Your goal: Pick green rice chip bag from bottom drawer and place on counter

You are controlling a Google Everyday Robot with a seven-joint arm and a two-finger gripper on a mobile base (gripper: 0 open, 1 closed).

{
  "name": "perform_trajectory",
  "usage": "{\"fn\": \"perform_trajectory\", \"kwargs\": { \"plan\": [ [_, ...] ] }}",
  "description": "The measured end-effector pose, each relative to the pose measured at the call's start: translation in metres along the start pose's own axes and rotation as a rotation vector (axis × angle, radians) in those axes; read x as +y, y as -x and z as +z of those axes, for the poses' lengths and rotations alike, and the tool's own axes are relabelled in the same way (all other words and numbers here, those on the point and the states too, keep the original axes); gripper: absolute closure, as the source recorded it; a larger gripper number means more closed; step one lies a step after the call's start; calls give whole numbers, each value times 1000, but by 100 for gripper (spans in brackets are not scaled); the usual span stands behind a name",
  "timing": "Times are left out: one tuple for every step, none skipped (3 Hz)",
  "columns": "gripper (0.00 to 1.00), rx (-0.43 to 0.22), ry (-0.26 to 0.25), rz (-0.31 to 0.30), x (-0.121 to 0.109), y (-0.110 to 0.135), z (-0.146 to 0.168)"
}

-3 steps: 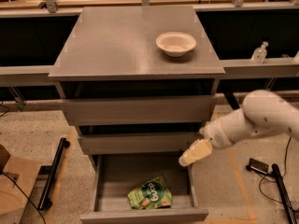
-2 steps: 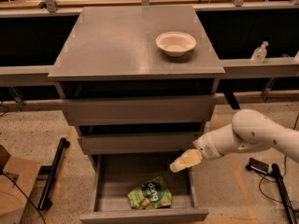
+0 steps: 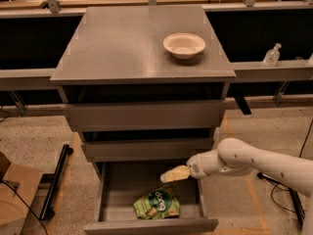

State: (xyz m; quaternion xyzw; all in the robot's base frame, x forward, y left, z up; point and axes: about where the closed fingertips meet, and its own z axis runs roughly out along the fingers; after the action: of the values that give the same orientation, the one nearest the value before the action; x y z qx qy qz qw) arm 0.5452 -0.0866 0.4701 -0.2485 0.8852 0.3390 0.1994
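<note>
- Camera view, step in hand: the approach to the grasp. Gripper (image 3: 175,174) hovering over the right rear of the open bottom drawer (image 3: 122,190), just below the drawer front above, at the end of a white arm (image 3: 254,160) reaching in from the right.
- Green rice chip bag (image 3: 157,203) lying flat on the drawer floor, near the front panel and roughly central. Apart from the gripper, lower and to its left, and not yet gripped, by the look of it.
- Gripper state: cannot tell whether spread or pressed together. Visible only as a pale wedge, with nothing seen hanging from it.
- Next move, as a judgement: down and toward the front left to reach the bag. Then a pinch on the crinkly foil, probably at an edge or raised fold, and a lift clear of the drawer walls and the fronts above.
- Counter (image 3: 122,43) on top, with a white bowl (image 3: 184,45) at its right and bare metal left of the bowl, good for the drop-off.
- Hard to make out: the bag's lettering and the shadowed rear of the drawer. Arm cut off at the right edge, base out of sight.
</note>
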Motion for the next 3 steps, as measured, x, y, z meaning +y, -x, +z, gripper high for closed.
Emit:
{"fn": "perform_trajectory", "kwargs": {
  "plan": [
    [0, 9, 13, 16, -1, -7, 12],
    [0, 73, 33, 85, -9, -31, 73],
    [0, 101, 8, 156, -25, -54, 123]
  ]
}}
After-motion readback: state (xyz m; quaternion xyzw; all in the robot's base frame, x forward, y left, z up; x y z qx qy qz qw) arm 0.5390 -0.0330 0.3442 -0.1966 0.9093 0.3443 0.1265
